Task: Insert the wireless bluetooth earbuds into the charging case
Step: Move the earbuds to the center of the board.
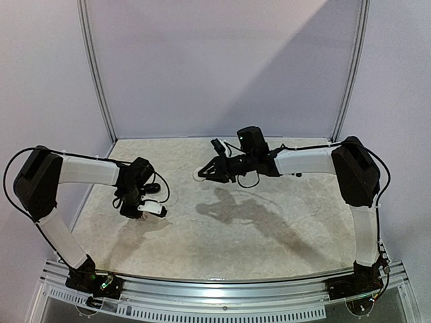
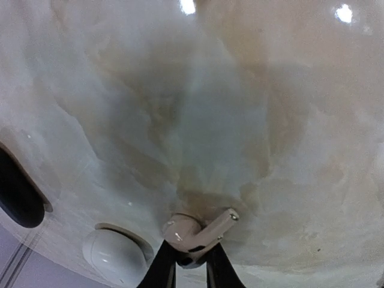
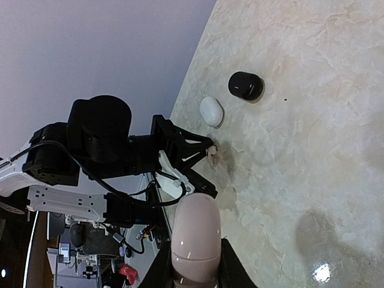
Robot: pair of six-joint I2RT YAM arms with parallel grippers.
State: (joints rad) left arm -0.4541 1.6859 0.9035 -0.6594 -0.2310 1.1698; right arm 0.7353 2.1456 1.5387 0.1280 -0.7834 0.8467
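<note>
Marbled counter (image 1: 283, 235): left fingers (image 2: 162, 271) pinch 1 pale earbud (image 2: 201, 231); right fingers (image 3: 231, 273) clamp a pale charging case (image 3: 195, 237). White case (image 3: 211, 111) and black case (image 3: 245, 85) lie nearby.

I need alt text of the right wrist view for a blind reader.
The right gripper holds a pale charging case. Beyond it, the left gripper pinches a small earbud near the marble table, where a white case and a black case lie.

left tool (image 2: 193, 249) clamped, pointing down | right tool (image 3: 195, 252) clamped, pointing leftward
</note>
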